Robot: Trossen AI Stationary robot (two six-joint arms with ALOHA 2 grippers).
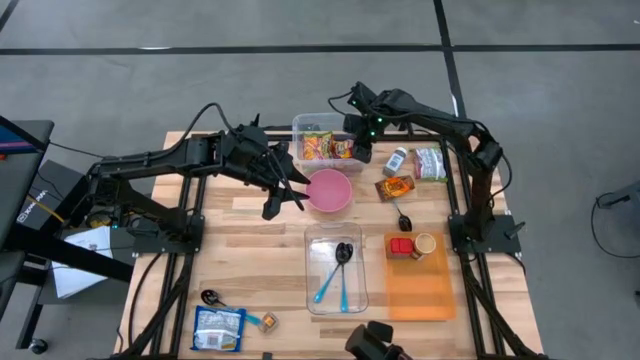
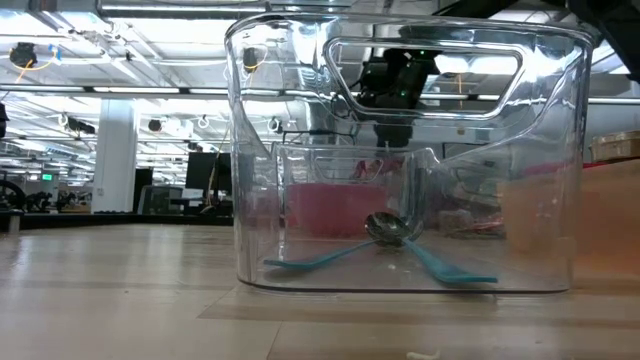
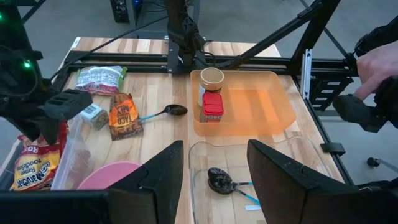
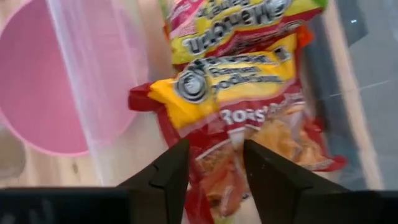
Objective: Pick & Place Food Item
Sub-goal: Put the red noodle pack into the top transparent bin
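Noodle packets (image 4: 239, 81) are lying inside the clear bin (image 1: 322, 137) at the far edge of the surface, directly under the right claw (image 4: 214, 162), whose fingers are standing apart just above a red-and-yellow packet. Left claw (image 1: 283, 192) is hovering open beside the pink bowl (image 1: 330, 190).

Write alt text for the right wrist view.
The right gripper, fingers open, hovers over a red and yellow noodle packet lying in a clear bin. A pink bowl sits just outside the bin's wall.
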